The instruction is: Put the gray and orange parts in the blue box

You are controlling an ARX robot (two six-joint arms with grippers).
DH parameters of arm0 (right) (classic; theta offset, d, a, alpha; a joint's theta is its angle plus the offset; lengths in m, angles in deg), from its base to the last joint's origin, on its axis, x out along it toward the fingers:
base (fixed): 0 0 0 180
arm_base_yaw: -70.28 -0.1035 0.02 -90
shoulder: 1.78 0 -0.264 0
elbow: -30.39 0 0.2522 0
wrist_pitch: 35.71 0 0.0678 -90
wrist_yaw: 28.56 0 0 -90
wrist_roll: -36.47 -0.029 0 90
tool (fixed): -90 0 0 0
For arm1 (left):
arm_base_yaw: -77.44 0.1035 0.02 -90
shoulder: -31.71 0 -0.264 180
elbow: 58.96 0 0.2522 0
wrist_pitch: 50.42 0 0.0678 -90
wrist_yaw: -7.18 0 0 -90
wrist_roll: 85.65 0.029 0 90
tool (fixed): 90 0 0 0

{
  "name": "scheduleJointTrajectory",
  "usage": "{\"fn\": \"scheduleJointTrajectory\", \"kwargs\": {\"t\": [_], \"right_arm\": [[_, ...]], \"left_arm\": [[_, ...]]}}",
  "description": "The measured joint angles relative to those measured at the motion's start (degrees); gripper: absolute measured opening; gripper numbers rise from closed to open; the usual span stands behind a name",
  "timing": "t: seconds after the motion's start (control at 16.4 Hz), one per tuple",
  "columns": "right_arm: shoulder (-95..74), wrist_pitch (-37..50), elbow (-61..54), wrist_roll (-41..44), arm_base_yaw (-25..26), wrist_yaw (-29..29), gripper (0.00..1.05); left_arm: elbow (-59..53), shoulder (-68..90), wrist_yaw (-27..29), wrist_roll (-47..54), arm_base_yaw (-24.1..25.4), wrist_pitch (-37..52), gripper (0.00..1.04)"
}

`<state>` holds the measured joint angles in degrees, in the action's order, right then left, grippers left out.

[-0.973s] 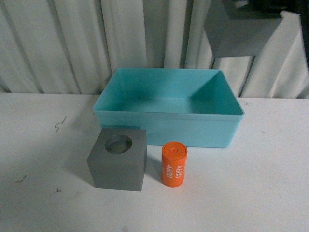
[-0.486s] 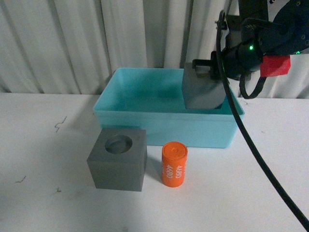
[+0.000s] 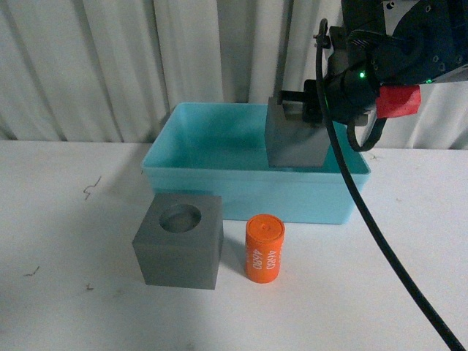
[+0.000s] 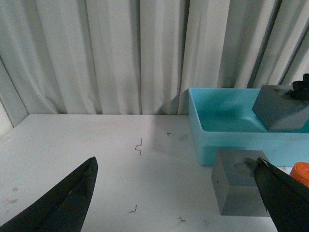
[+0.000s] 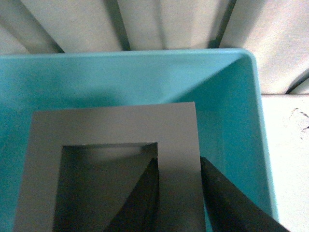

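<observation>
Cube with rectangular hole (image 3: 292,142) hangs over the right half of the blue box (image 3: 248,191), one wall pinched by the right pincer (image 5: 178,159); the drop should be straight down. The left pincer (image 4: 176,162), wide, is nearer the round-hole cube (image 3: 179,252) and orange cylinder (image 3: 264,248) on the surface (image 3: 66,241).

Front view: the bottom edge of the gray cube with the rectangular hole (image 3: 296,139) shows just above the rim of the front wall of the blue box (image 3: 292,194); whether it touches the box floor cannot be told; the right arm (image 3: 395,58) is cut off by the top and right edges; its cable (image 3: 380,234) runs out of frame.

Right wrist view: the right gripper (image 5: 178,162) and that cube are cut off by the picture's edge.

Left wrist view: the left gripper (image 4: 175,161) is cut off at its fingers' roots; one finger covers a corner of the gray cube with the round hole (image 4: 231,188); the orange cylinder (image 4: 301,173) shows only as a sliver at the edge, lettering unseen.
</observation>
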<state>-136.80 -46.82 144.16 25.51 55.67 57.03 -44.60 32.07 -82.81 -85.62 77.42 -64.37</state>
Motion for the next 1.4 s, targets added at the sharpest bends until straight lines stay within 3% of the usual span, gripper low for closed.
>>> {"fn": "scheduleJointTrajectory", "kwargs": {"t": [0.18, 0.3, 0.43, 0.49, 0.79, 0.97, 1.09, 1.22, 1.28, 1.4], "right_arm": [[-0.04, 0.68, 0.00, 0.04, -0.35, -0.79, 0.59], [0.09, 1.90, -0.42, 0.02, -0.28, -2.01, 0.72], [4.81, 7.48, -6.40, 0.00, 0.90, -3.41, 0.95], [9.07, 10.10, -10.27, -0.20, 1.75, -3.32, 1.00], [40.74, 14.88, -32.85, -3.19, 8.20, -3.02, 0.98], [59.25, 4.46, -51.21, -10.16, 11.43, -3.45, 0.98], [71.28, -6.51, -65.96, -19.02, 10.43, -4.17, 0.98], [75.58, 20.90, -74.90, -10.73, 12.87, 2.40, 0.81], [79.60, 34.58, -83.10, 2.34, 14.78, 4.02, 0.59], [82.90, 36.13, -87.17, 8.15, 14.62, 4.22, 0.35]], "left_arm": [[0.00, 0.00, 0.02, 0.00, 0.00, -0.02, 0.98], [0.00, 0.00, 0.02, 0.00, 0.00, 0.00, 0.98], [0.00, 0.00, 0.04, 0.00, 0.00, 0.00, 0.98], [0.00, 0.00, 0.04, 0.00, 0.00, 0.00, 0.98], [0.00, 0.00, 0.02, 0.00, 0.00, 0.00, 0.98], [0.00, 0.00, 0.02, 0.00, 0.00, -0.02, 0.98], [0.00, 0.00, 0.04, 0.00, 0.00, -0.02, 0.98], [0.00, 0.00, 0.02, 0.00, 0.00, 0.02, 0.98], [0.00, 0.00, 0.02, 0.00, 0.00, -0.02, 0.98], [0.00, 0.00, 0.02, 0.00, 0.00, -0.02, 0.98]]}}
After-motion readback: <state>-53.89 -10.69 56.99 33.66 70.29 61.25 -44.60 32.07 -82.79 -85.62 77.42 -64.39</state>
